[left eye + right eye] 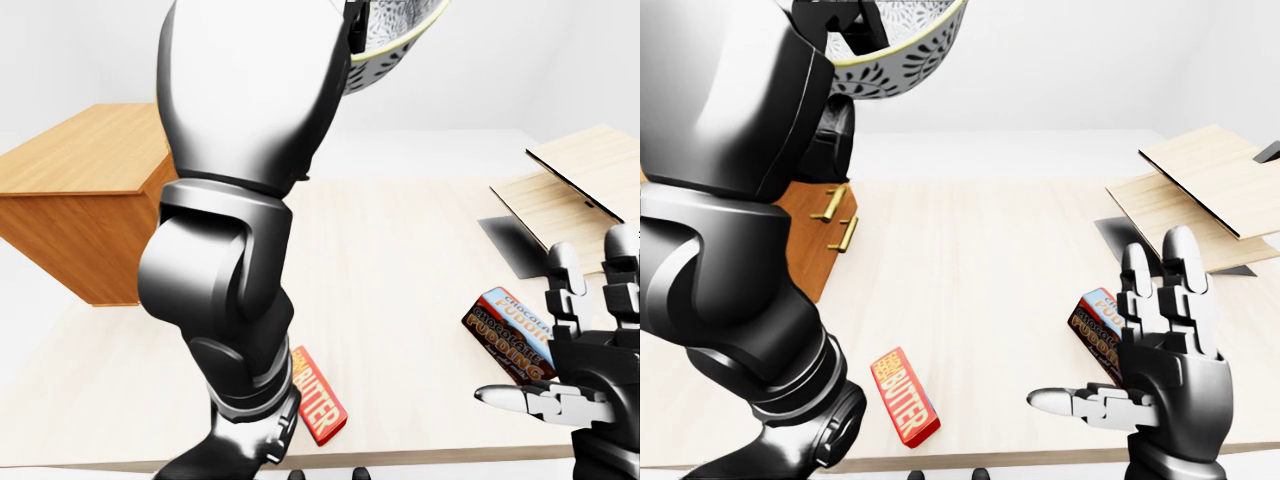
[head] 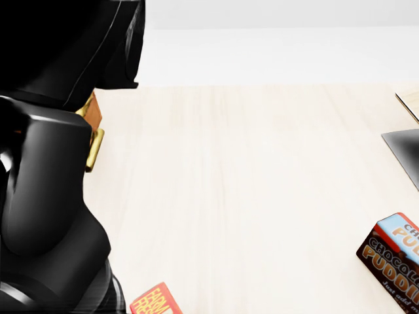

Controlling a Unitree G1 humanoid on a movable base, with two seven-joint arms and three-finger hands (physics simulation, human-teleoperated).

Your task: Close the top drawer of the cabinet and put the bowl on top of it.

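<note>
My left arm fills the left of every view and is raised high. At its top, my left hand point(image 1: 854, 26) holds the patterned grey bowl point(image 1: 908, 52) by the rim, up at the top edge of the right-eye view. The wooden cabinet point(image 1: 84, 196) stands on the table at the left, below the bowl. Two gold handles point(image 1: 838, 220) show on its face, and the arm hides the rest of that face. My right hand point(image 1: 1108, 330) is held open at the lower right, fingers up, holding nothing.
A red butter box point(image 1: 905, 396) lies near the bottom edge of the pale table point(image 1: 990, 250). A chocolate pudding box point(image 1: 510, 336) lies beside my right hand. Tilted wooden boards point(image 1: 1210, 185) with a dark patch under them sit at the right.
</note>
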